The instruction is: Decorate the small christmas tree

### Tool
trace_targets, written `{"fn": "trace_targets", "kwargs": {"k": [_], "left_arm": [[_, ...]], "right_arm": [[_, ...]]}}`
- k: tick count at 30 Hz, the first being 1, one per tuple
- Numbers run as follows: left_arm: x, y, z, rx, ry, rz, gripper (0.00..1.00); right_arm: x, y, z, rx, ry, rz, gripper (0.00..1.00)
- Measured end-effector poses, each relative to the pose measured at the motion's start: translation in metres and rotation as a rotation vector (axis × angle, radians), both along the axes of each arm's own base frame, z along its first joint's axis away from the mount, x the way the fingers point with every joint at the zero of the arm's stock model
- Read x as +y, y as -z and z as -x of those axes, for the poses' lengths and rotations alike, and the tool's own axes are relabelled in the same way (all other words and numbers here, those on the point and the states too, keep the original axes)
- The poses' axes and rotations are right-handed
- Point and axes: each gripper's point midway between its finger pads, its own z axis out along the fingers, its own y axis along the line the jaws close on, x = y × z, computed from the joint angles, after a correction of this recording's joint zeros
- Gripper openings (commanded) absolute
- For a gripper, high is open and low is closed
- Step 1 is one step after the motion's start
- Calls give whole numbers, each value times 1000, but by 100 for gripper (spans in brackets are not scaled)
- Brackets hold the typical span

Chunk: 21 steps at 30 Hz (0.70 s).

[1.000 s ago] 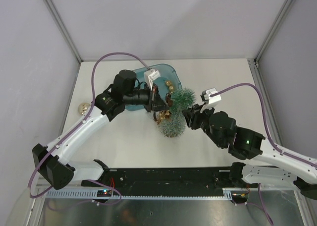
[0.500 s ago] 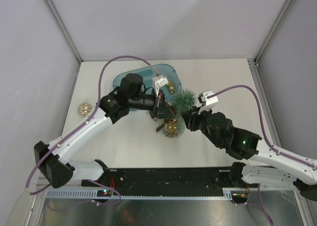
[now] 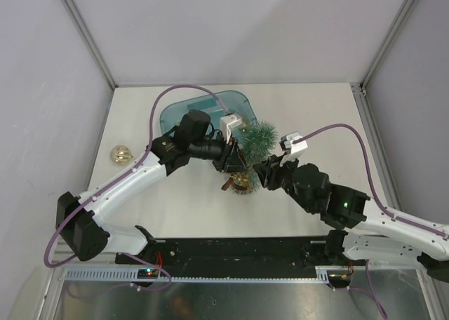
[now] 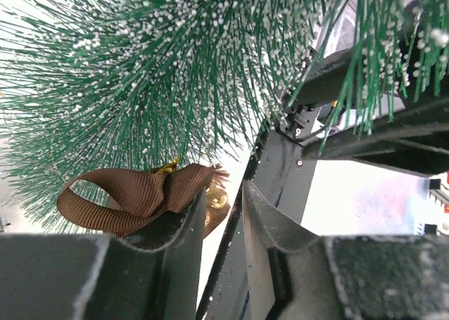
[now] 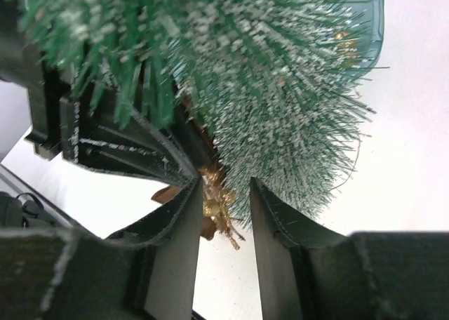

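The small christmas tree (image 3: 261, 137) (image 4: 175, 74) (image 5: 280, 88) leans tilted in the middle of the table, its needles frosted green. My right gripper (image 3: 261, 172) (image 5: 224, 183) reaches in from the right, and its fingertips press into the tree's lower needles. A brown ribbon bow (image 4: 133, 197) with a gold bell (image 4: 217, 197) (image 3: 240, 182) (image 5: 214, 201) hangs against those needles. It rests on the tip of one finger of my left gripper (image 3: 237, 167) (image 4: 224, 188). That gripper is open, with nothing between its fingers.
A translucent blue tub (image 3: 181, 111) (image 5: 368, 18) stands behind the tree, partly under my left arm. A gold ball (image 3: 121, 153) lies alone near the table's left edge. The two grippers nearly touch at the tree's middle.
My left arm moved down a little, with the ribbon ornament already at the tree. Its jaws then opened off the ornament. The right gripper stayed on the tree.
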Motion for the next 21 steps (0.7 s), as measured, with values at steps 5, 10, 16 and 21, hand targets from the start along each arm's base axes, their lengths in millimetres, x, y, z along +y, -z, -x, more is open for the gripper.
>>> {"fn": "trace_targets", "kwargs": {"k": [5,10,16,21], "left_arm": [[1,1,-4,-26,-5,-9,44],[1,2,-4,-36,-2,-12,55],[7,14,1,-19,-2,-31,68],[10,14,5,-19,2,-37,85]], "right_arm": [[4,-3,18,-1,-35,-15,53],[7,-4,39,3,-63,-28,53],[15,32,45,33,-57,49,50],[16,43,44,35,-52,82,48]]}}
